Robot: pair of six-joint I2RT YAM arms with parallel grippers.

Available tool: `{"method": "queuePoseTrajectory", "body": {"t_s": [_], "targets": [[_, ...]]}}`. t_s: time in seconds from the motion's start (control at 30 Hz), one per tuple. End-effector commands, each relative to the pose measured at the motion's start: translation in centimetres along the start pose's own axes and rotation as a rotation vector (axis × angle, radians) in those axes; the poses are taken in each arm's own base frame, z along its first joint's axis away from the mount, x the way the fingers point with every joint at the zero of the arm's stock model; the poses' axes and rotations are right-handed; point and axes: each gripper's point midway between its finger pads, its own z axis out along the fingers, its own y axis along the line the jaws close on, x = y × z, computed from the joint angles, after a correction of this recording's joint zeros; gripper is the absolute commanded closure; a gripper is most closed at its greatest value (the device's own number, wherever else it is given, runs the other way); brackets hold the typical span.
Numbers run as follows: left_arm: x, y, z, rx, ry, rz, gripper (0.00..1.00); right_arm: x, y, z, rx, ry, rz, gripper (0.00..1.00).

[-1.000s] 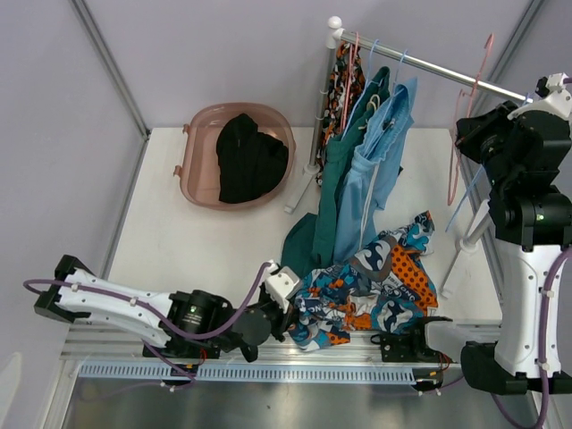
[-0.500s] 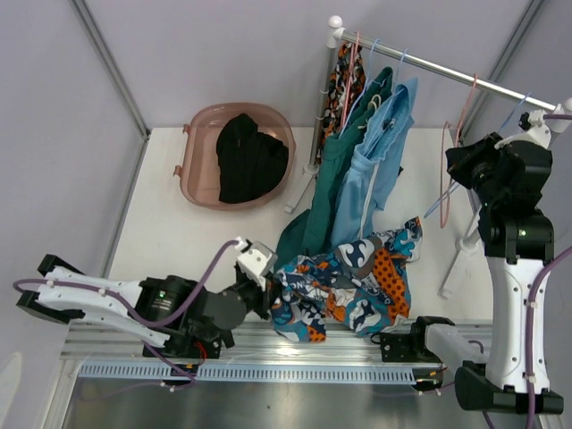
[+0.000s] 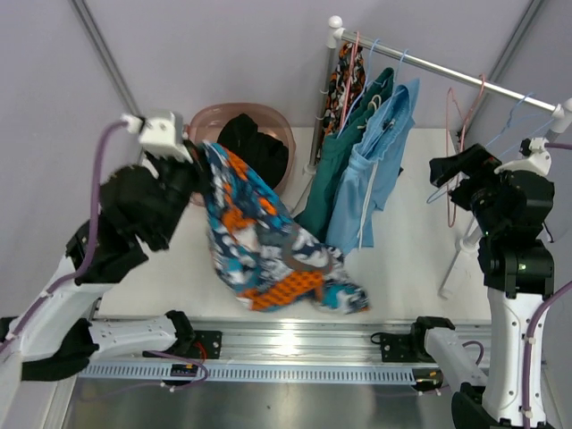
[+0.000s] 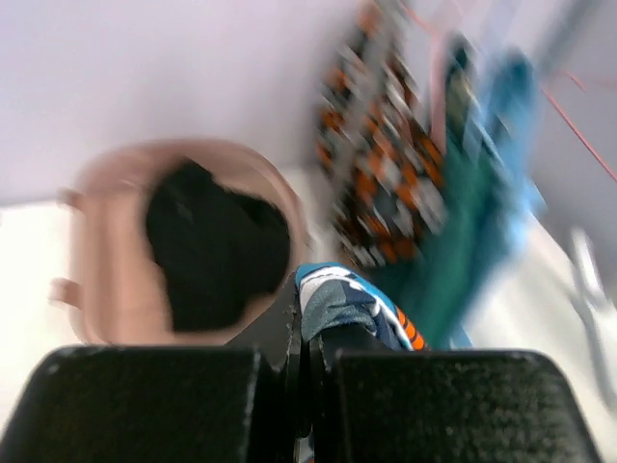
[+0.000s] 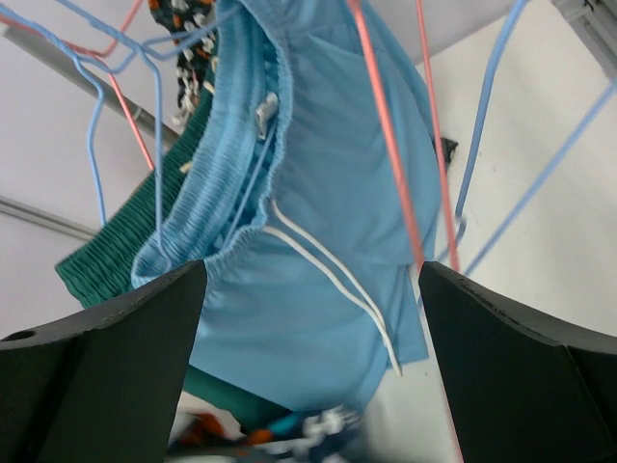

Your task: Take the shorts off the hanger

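Note:
My left gripper (image 3: 195,156) is raised near the basin and shut on the orange, blue and grey patterned shorts (image 3: 268,246), which trail down to the table. In the left wrist view a fold of the patterned shorts (image 4: 342,299) sticks out of the shut left gripper (image 4: 308,338). Black shorts (image 3: 250,147) lie in the pink basin (image 3: 201,121). Camouflage shorts (image 3: 344,80), teal shorts (image 3: 340,170) and light blue shorts (image 3: 380,152) hang on the rail. My right gripper (image 3: 440,172) stands open and empty, facing the light blue shorts (image 5: 328,193).
An empty pink hanger (image 3: 463,134) and a blue hanger (image 3: 523,107) hang on the rail (image 3: 447,73) beside my right gripper. The rack's white posts (image 3: 317,116) stand on the white table (image 3: 170,241). A metal rail (image 3: 295,338) runs along the near edge.
My left arm has swung up and to the left, lifting the patterned shorts from the front of the table toward the basin. My right gripper has opened and moved down from the rail.

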Motion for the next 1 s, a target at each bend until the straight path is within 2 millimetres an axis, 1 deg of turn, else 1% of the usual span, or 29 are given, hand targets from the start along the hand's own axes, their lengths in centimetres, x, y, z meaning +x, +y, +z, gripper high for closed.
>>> {"method": "queuePoseTrajectory", "body": {"t_s": [0.0,0.03,0.07,0.1,0.13,0.17,0.2,0.23,0.27,0.3,0.33,0.37,0.4,0.43,0.47,0.53,0.57,0.6,0.63,0.67,0.7,0.73,0.77,0.8,0.83,0.87,0.9,0.93,0.97], "targets": [[-6.0,1.7,3.1,-0.035,-0.113,0.057,1.0,0.7,0.0,-1.2,-0.03,-0.008,0.003,0.01],[-9.1,2.3,3.0,-0.042,-0.175,0.026,1.0,1.7,-0.3,-1.0,-0.03,0.012,0.006,0.01],[-9.9,3.8,4.3,-0.096,-0.187,0.032,1.0,2.0,-0.3,-1.0,-0.039,0.018,0.013,0.0],[-8.8,3.0,7.5,-0.079,-0.142,0.062,1.0,2.5,-0.1,-1.3,-0.063,0.03,0.015,0.01],[-13.5,3.6,6.8,-0.079,-0.242,0.028,1.0,3.6,-0.5,-1.1,-0.062,0.056,0.019,0.01],[-13.9,5.2,8.4,-0.125,-0.231,0.04,1.0,4.2,-0.2,-1.1,-0.086,0.076,0.024,0.01],[-14.0,4.9,10.1,-0.094,-0.222,0.034,1.0,4.6,-0.2,-1.3,-0.096,0.08,0.027,0.01],[-18.1,4.8,11.1,-0.084,-0.317,0.004,1.0,5.7,-0.7,-1.0,-0.091,0.108,0.031,0.01],[-18.0,6.2,13.0,-0.11,-0.308,0.007,1.0,6.1,-0.4,-1.0,-0.117,0.118,0.036,0.01],[-20.4,5.5,13.0,-0.048,-0.381,-0.029,1.0,6.6,-0.6,-1.0,-0.12,0.125,0.038,0.01],[-20.6,6.6,15.8,-0.056,-0.413,-0.041,1.0,7.5,-1.0,-0.8,-0.118,0.139,0.043,0.02],[-19.7,7.0,17.8,-0.04,-0.406,-0.058,1.0,7.9,-0.9,-0.8,-0.134,0.151,0.044,0.03],[-19.9,6.2,18.5,0.034,-0.427,-0.097,1.0,8.2,-1.1,-0.9,-0.134,0.154,0.037,0.03],[-21.3,6.3,19.0,0.063,-0.504,-0.115,1.0,8.6,-1.4,-0.9,-0.127,0.163,0.035,0.03],[-20.2,6.7,20.7,0.088,-0.487,-0.126,1.0,9.3,-1.7,-0.8,-0.123,0.177,0.033,0.03],[-19.2,6.6,23.2,0.111,-0.475,-0.137,1.0,9.7,-2.1,-0.7,-0.117,0.182,0.017,0.03],[-17.9,6.8,25.6,0.111,-0.455,-0.132,1.0,10.0,-2.4,-0.7,-0.11,0.186,0.013,0.03],[-16.7,7.1,26.8,0.1,-0.437,-0.124,1.0,10.1,-2.4,-0.6,-0.111,0.188,0.011,0.03],[-14.8,8.0,28.8,0.064,-0.415,-0.126,1.0,10.0,-2.4,-0.6,-0.115,0.183,0.008,0.03],[-11.8,8.8,30.7,0.034,-0.358,-0.12,1.0,10.3,-2.3,-0.6,-0.126,0.192,0.012,0.03],[-10.6,9.1,31.4,0.023,-0.34,-0.122,1.0,10.3,-2.1,-0.6,-0.136,0.19,0.019,0.03],[-7.3,10.4,33.0,-0.04,-0.276,-0.131,1.0,10.3,-1.7,-0.7,-0.162,0.188,0.022,0.03],[-3.8,11.3,34.5,-0.076,-0.198,-0.138,0.99,10.4,-1.5,-0.7,-0.169,0.191,0.026,0.03],[-0.3,12.0,35.2,-0.113,-0.104,-0.147,0.94,10.2,-1.2,-0.7,-0.18,0.187,0.035,0.03],[1.5,13.0,35.5,-0.174,-0.067,-0.174,0.83,10.1,-0.9,-0.8,-0.197,0.187,0.039,0.03],[3.0,13.5,35.5,-0.202,-0.026,-0.182,0.52,9.8,-0.6,-1.0,-0.205,0.182,0.04,0.03],[6.8,14.0,35.5,-0.228,0.066,-0.185,0.33,9.3,-0.2,-1.2,-0.216,0.172,0.041,0.03],[7.5,14.2,35.2,-0.241,0.08,-0.2,0.02,9.0,0.2,-1.5,-0.23,0.167,0.041,0.03],[6.2,13.9,34.0,-0.238,0.061,-0.212,0.01,8.7,0.5,-1.7,-0.241,0.158,0.039,0.02]]}}
